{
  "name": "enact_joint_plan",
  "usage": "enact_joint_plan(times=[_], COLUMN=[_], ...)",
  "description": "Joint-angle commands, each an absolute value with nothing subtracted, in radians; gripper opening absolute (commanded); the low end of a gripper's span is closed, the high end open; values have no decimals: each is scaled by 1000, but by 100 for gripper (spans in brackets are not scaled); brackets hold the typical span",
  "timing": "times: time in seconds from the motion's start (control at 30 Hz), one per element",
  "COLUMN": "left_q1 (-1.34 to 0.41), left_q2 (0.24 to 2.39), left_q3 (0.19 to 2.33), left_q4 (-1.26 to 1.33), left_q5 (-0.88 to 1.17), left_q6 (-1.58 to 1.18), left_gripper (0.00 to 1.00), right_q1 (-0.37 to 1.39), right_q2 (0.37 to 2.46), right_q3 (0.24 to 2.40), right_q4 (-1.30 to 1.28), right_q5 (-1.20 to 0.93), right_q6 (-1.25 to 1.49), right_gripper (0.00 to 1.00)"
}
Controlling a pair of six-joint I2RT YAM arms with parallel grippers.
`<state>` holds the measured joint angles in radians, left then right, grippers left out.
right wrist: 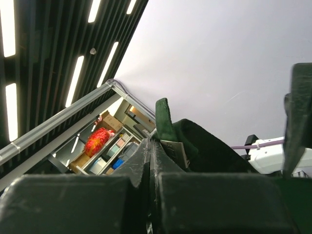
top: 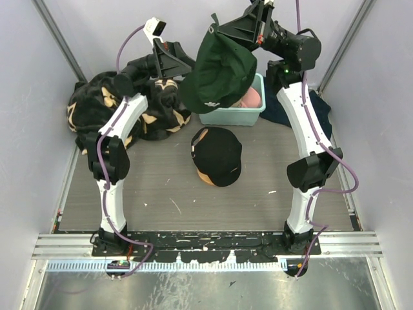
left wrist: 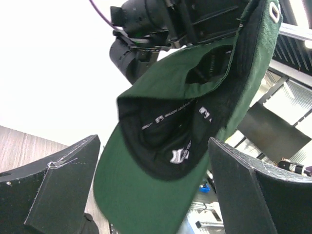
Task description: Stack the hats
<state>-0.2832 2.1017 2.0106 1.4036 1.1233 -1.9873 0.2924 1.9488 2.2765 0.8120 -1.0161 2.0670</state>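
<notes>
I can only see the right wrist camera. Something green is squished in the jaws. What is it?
Observer: It's a dark green hat, hanging in the air from the right gripper, whose jaws are shut on its edge.
Operator: Where's another hat?
Observer: A black hat lies in the middle of the table.
Operator: What's the other arm doing?
Observer: The left gripper has its jaws wide open, and it faces the inside of the dark green hat.
</notes>
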Motion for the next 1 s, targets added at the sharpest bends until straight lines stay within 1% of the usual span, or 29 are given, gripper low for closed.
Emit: enact_joint_plan(times=[0.0, 0.5, 0.67, 0.73, 0.87, 0.97], left_q1=[-255, -266, -286, -295, -332, -360], left_q2=[2122, 2125, 2084, 2058, 2013, 1971], left_q3=[2071, 2055, 2037, 2023, 1983, 1895], left_q4=[1430, 1430, 1430, 1430, 1430, 1430], left_q5=[1088, 1130, 1144, 1148, 1185, 1210], left_q6=[-1986, -1980, -1977, -1974, -1965, -1949], left_gripper=[99, 99, 99, 100, 99, 97], right_q1=[293, 293, 293, 292, 290, 272], right_q2=[1913, 1912, 1915, 1917, 1927, 1937], right_q3=[2349, 2371, 2371, 2371, 2378, 2386], right_q4=[797, 730, 730, 732, 731, 731], right_q5=[-993, -1000, -1003, -1004, -1004, -1008], right_q6=[2327, 2283, 2280, 2279, 2279, 2282], right_gripper=[1, 1, 1, 1, 1, 1])
